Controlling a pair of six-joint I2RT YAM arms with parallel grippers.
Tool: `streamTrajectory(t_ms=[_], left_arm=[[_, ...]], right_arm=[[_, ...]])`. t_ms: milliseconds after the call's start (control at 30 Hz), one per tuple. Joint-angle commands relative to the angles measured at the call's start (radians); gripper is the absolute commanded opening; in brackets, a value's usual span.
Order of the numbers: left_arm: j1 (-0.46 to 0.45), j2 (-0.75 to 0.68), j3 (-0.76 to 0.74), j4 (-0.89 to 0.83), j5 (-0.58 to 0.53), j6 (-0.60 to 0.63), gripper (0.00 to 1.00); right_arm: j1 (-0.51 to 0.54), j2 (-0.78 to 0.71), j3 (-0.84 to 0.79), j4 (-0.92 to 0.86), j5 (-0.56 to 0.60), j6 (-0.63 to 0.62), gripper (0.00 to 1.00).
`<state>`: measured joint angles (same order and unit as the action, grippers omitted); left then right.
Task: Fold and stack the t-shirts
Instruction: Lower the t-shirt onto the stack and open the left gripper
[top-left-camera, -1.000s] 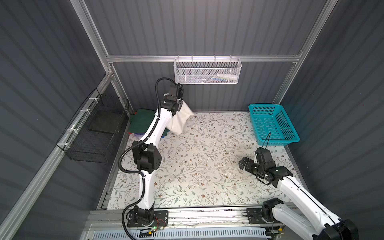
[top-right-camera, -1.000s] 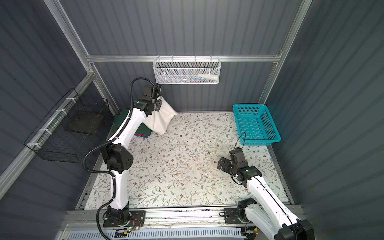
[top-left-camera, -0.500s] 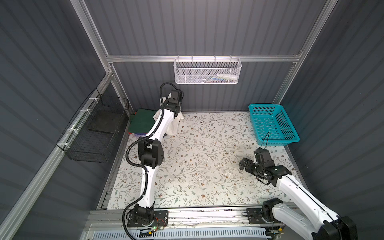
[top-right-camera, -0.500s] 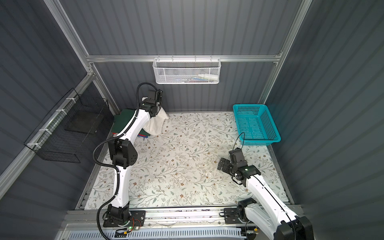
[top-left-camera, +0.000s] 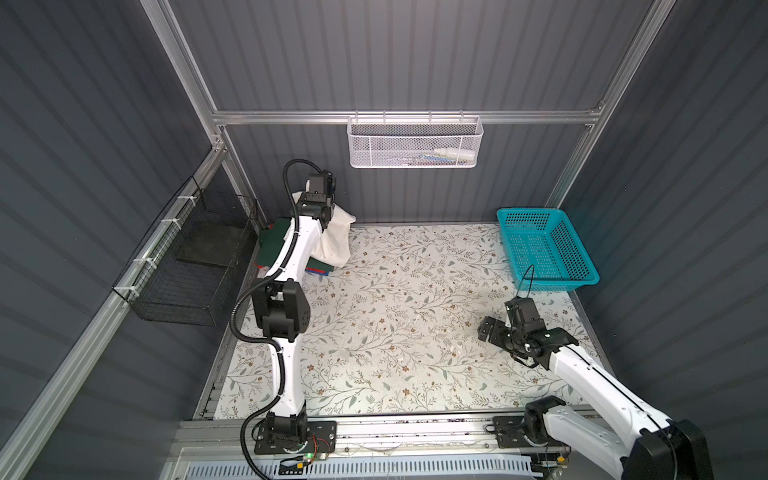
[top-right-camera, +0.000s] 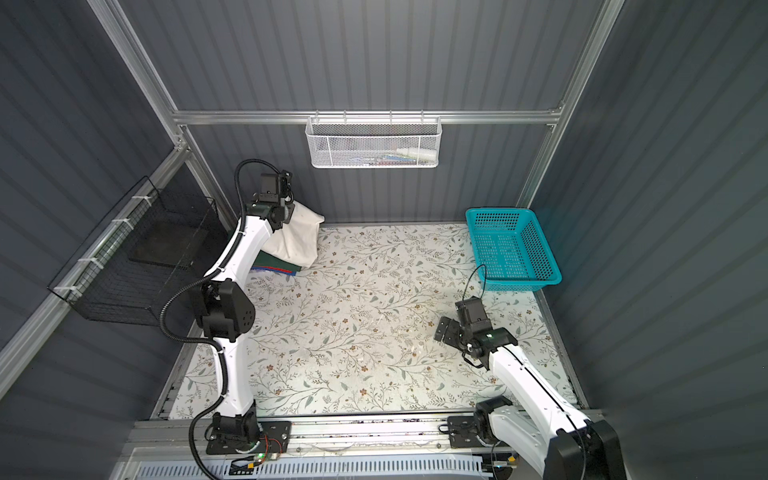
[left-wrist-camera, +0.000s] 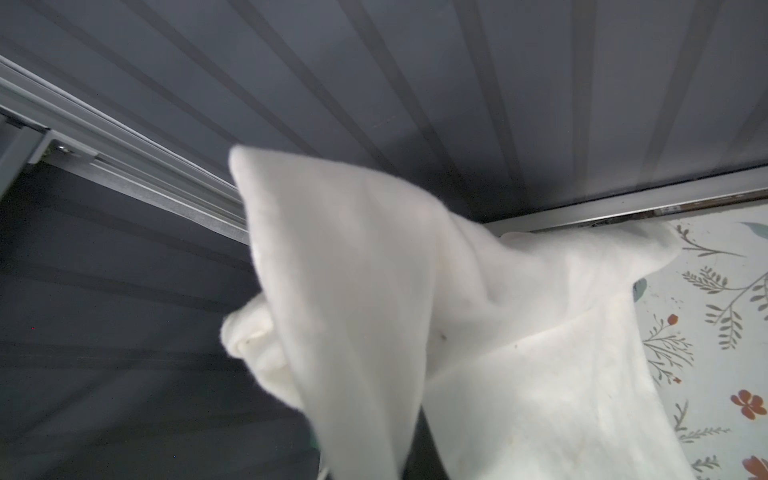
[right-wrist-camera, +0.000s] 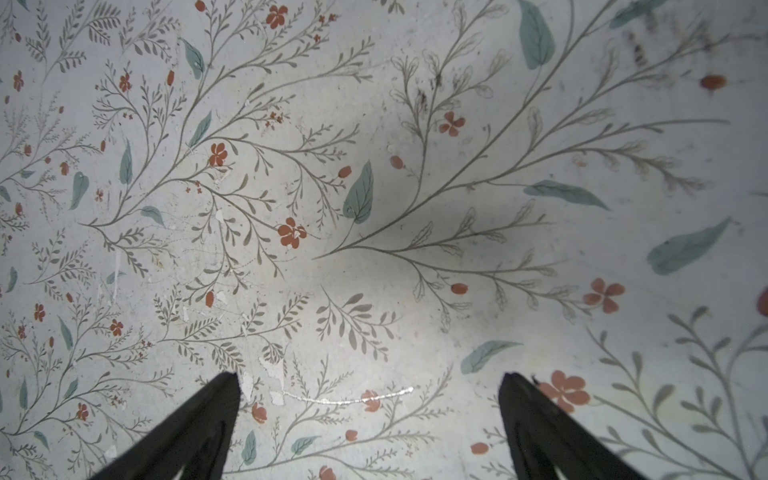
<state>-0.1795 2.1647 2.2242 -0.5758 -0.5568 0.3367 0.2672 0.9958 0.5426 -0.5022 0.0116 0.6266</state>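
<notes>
My left gripper is raised at the back left corner, shut on the white t-shirt. Its fingers are hidden by the wrist and the cloth. The tee hangs from it in both top views and drapes over a folded dark green t-shirt, which lies on a blue, red-edged one. In the left wrist view the white t-shirt fills the middle, bunched and blurred. My right gripper hovers low at the right, open, with only bare mat between its black fingertips.
A teal plastic basket stands at the back right. A white wire basket hangs on the back rail and a black wire basket on the left wall. The floral mat covers the table. The back wall is close behind the left gripper.
My left gripper has carried the white t-shirt leftward toward the back corner, over the folded stack. The right arm has stayed where it was, still open.
</notes>
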Motion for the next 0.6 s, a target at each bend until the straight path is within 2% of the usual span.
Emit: streamTrajectory(t_ms=[0, 400, 567], left_arm=[[0.017, -0.045, 0.014, 0.014, 0.012, -0.02, 0.0], [0.048, -0.027, 0.007, 0.02, -0.008, -0.037, 0.0], [0.051, -0.044, -0.044, 0.08, -0.035, -0.025, 0.0]], right_arm=[[0.001, 0.02, 0.012, 0.014, -0.004, -0.008, 0.99], [0.002, 0.069, 0.036, 0.029, -0.001, -0.028, 0.99], [0.001, 0.096, 0.052, 0.042, -0.023, -0.022, 0.99]])
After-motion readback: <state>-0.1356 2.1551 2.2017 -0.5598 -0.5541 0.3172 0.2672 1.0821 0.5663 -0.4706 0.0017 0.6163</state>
